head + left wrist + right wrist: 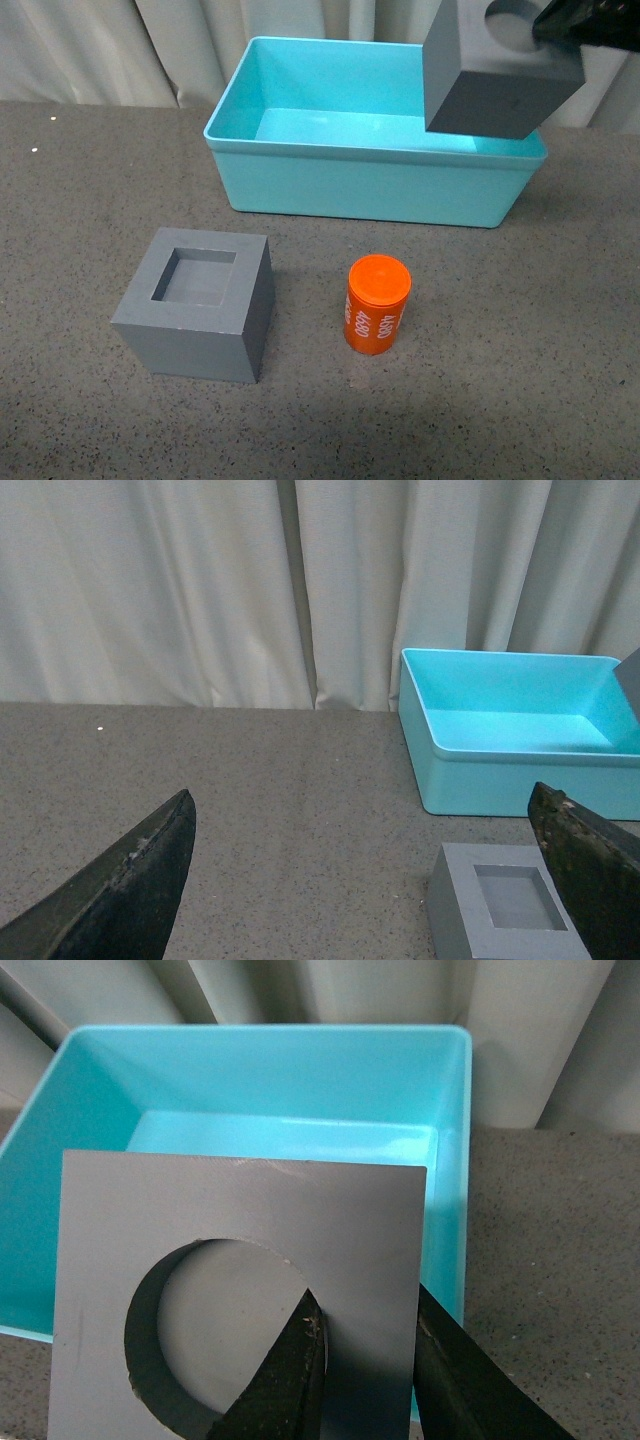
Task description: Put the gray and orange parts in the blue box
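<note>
pinching one wall of the round-hole gray cube (497, 95) — stiff, matte, likely light, so a sound hold — the right claw (367, 1310) hangs it above the right end of the blue box (370, 190); left claw (360, 810) gapes empty.

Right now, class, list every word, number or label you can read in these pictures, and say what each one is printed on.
"4680": white print on the side of the orange cylinder, seen twice, running vertically.
No other text: the gray cube with the square recess, the gray cube with the round recess and the blue box show no readable marks.
</note>
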Robot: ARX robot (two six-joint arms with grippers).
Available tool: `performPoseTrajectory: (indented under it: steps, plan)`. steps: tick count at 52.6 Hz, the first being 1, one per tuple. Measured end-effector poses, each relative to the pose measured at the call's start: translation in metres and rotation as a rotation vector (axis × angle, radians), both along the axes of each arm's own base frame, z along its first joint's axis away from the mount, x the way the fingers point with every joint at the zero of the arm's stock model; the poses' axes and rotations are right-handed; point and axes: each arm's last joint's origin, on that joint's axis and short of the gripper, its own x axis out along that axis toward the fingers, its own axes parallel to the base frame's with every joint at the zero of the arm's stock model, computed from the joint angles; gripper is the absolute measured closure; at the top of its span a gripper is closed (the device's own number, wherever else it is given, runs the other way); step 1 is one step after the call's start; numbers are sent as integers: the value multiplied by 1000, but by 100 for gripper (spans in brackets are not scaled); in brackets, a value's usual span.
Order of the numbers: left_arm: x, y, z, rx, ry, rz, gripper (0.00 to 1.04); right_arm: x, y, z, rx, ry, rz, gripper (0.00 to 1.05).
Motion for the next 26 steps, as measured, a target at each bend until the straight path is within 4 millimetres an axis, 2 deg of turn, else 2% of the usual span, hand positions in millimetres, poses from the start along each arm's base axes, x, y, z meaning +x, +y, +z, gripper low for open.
performPoseTrajectory:
  steps: [8,20,21,26]
  plan:
    - [0,0,0,0,0,0,7,23,8,-22,-10,82,7,87]
    - [0,0,0,0,0,0,7,41,12,-41,-27,141,-9,87]
    - [0,0,0,0,0,0,7,59,13,-62,-70,227,-46,87]
    - [0,0,0,0,0,0,7,61,13,-66,-76,239,-49,86]
